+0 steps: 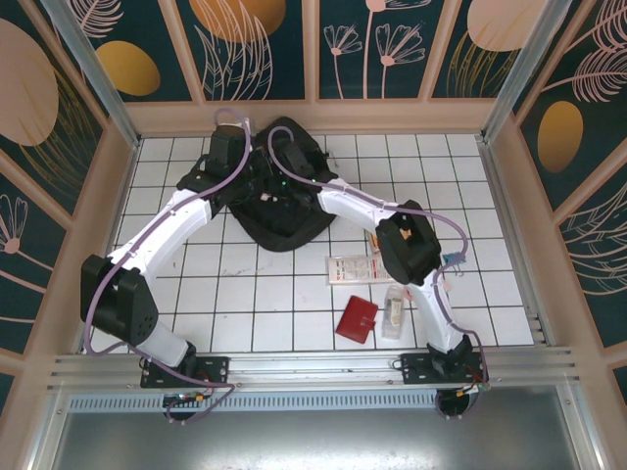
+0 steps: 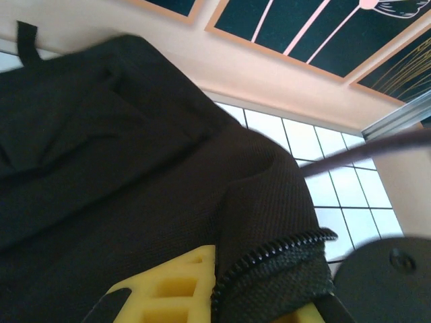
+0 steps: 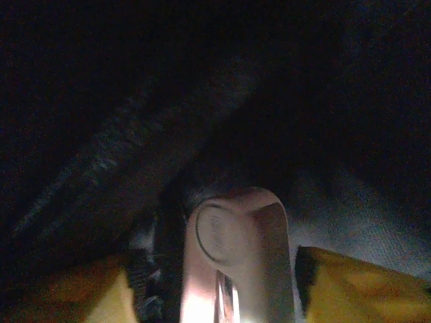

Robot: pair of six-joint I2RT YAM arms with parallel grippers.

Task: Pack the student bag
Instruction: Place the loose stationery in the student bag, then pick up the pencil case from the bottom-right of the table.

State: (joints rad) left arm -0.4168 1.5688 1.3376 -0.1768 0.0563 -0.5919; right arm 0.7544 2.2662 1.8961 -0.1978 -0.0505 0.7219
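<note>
Left wrist view first: my left claw (image 2: 236, 304) is pinched together on the student bag (image 2: 121, 168), its yellow fingers (image 2: 172, 289) clamping the zipper edge (image 2: 276, 252) of the black fabric. The right wrist view looks into the dark inside of the bag. There my right claw (image 3: 215, 279) stands apart, with a pale rounded cylinder (image 3: 236, 249) between its yellow fingers (image 3: 357, 286). A dark gap shows beside the cylinder on the left, so I read it as not gripped.

From the top external view, the bag lies at the far middle of the white tiled surface (image 1: 245, 304), close to the back wall. My left arm (image 1: 162, 230) has its elbow swung out to the left and reaches up to the bag's left side. My right arm (image 1: 358, 206) bends at its elbow and runs leftward into the bag's opening.

Near the right arm's base lie a flat red item (image 1: 356, 318), a clear packet with red print (image 1: 353, 266) and a smaller clear packet (image 1: 394, 311). The print is too small for me to read.
</note>
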